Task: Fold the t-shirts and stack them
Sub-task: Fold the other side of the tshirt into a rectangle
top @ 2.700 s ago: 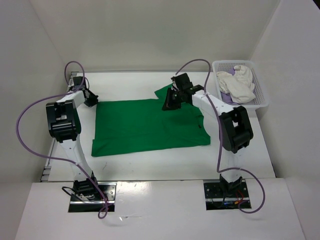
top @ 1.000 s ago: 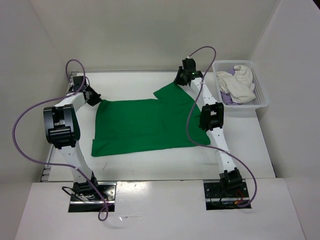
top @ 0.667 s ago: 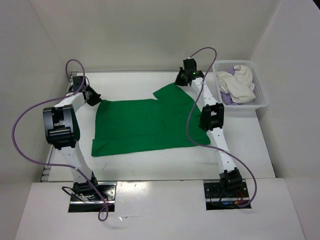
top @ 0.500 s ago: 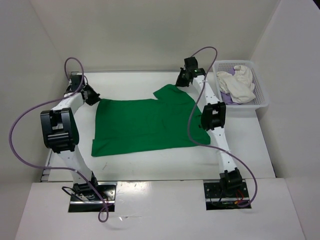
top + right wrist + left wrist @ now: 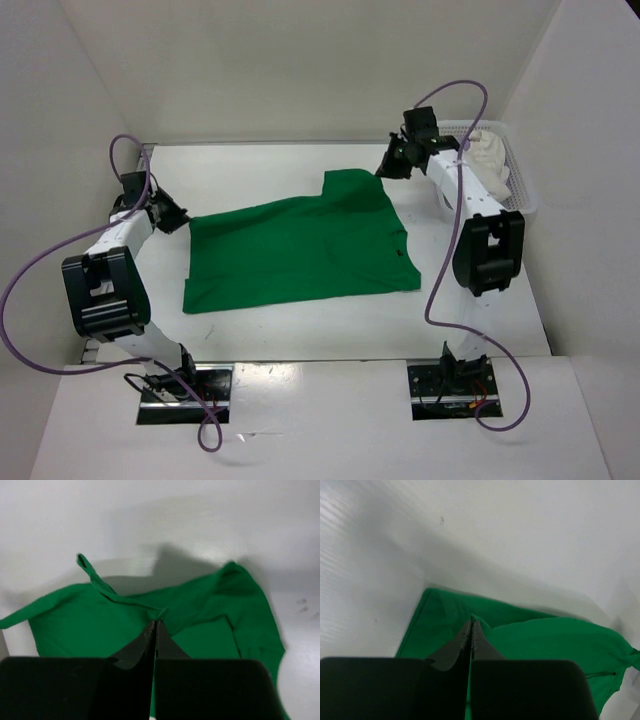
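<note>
The green t-shirt [image 5: 300, 255] lies spread on the counter [image 5: 260, 170], long axis left to right, its far corners pinched by the clenched left gripper [image 5: 175, 217] and right gripper [image 5: 387, 168], while the white t-shirt [image 5: 488, 160] sits in the basket [image 5: 522, 203].

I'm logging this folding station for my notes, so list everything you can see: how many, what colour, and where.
green t-shirt: one, bright green, spread across the middle of the table.
white t-shirt: one, cream white, bundled in the basket, partly behind the right arm.
basket: one, white perforated plastic, far right corner of the table.
table: one, white, walls on three sides.
cables: two, purple, one looping off each arm.
arms: two, white and black, bases at the near edge.
left gripper: one, black, shut on the green t-shirt's far left corner.
right gripper: one, black, shut on the green t-shirt's far right edge.
</note>
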`<state>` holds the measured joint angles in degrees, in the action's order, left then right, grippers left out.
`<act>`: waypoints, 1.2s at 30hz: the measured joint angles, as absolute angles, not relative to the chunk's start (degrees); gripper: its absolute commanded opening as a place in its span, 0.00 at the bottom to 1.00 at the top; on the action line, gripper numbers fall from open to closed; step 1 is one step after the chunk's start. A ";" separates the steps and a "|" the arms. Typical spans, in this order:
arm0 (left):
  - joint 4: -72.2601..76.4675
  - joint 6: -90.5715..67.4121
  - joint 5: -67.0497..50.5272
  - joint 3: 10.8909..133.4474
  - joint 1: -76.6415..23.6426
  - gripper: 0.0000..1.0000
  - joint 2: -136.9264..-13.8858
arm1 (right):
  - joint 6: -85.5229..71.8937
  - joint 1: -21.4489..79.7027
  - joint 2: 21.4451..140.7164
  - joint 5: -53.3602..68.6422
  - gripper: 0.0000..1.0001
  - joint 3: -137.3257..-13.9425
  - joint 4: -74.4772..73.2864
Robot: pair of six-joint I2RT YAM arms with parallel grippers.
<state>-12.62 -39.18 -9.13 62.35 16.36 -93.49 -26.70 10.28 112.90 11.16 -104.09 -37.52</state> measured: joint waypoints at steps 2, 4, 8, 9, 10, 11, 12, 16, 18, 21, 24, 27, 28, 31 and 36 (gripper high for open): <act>-13.28 -39.16 -9.63 60.86 16.36 0.00 -92.58 | -26.50 9.96 109.60 10.96 0.00 -98.59 -36.62; -13.93 -39.16 -9.87 59.42 16.47 0.00 -90.94 | -26.48 9.58 106.43 10.85 0.00 -92.86 -36.34; -14.81 -39.03 -9.91 57.89 16.99 0.00 -87.24 | -26.39 9.10 101.27 10.41 0.00 -85.01 -36.40; -15.03 -39.00 -9.76 57.41 17.10 0.00 -86.32 | -26.35 9.10 99.18 10.15 0.00 -82.11 -35.97; -15.16 -38.98 -9.56 56.86 17.17 0.00 -85.47 | -26.35 9.10 98.13 10.09 0.00 -80.73 -35.97; -15.33 -38.98 -9.45 56.03 17.41 0.00 -84.42 | -26.35 9.10 96.20 9.85 0.00 -78.32 -35.77; -15.73 -38.98 -9.34 55.57 17.54 0.00 -83.90 | -26.37 9.10 94.67 9.67 0.00 -76.62 -36.16; -16.05 -39.24 -10.94 51.44 19.97 0.00 -81.34 | -26.59 9.10 88.40 8.38 0.00 -69.58 -36.03; -16.56 -39.33 -11.99 49.30 21.74 0.00 -80.49 | -27.07 9.10 86.21 8.05 0.00 -66.37 -36.05; -17.69 -39.38 -12.27 47.77 23.03 0.00 -79.88 | -27.64 9.10 84.75 7.33 0.01 -62.87 -36.53; -18.37 -39.27 -12.36 47.51 22.94 0.02 -78.63 | -28.21 9.10 84.42 6.66 0.05 -60.62 -37.12; -18.48 -39.07 -12.27 47.22 22.90 0.24 -77.84 | -28.95 9.10 84.07 6.20 0.17 -58.98 -37.52; -18.57 -39.18 -12.25 47.11 22.90 0.24 -77.82 | -29.06 9.10 83.92 6.09 0.19 -58.48 -37.58; -19.40 -39.20 -10.52 45.78 22.92 0.27 -76.64 | -29.32 9.10 83.29 5.54 0.26 -57.80 -38.41; -19.94 -39.48 -9.50 45.43 23.24 0.27 -73.56 | -28.95 9.13 81.56 5.43 0.04 -58.24 -38.61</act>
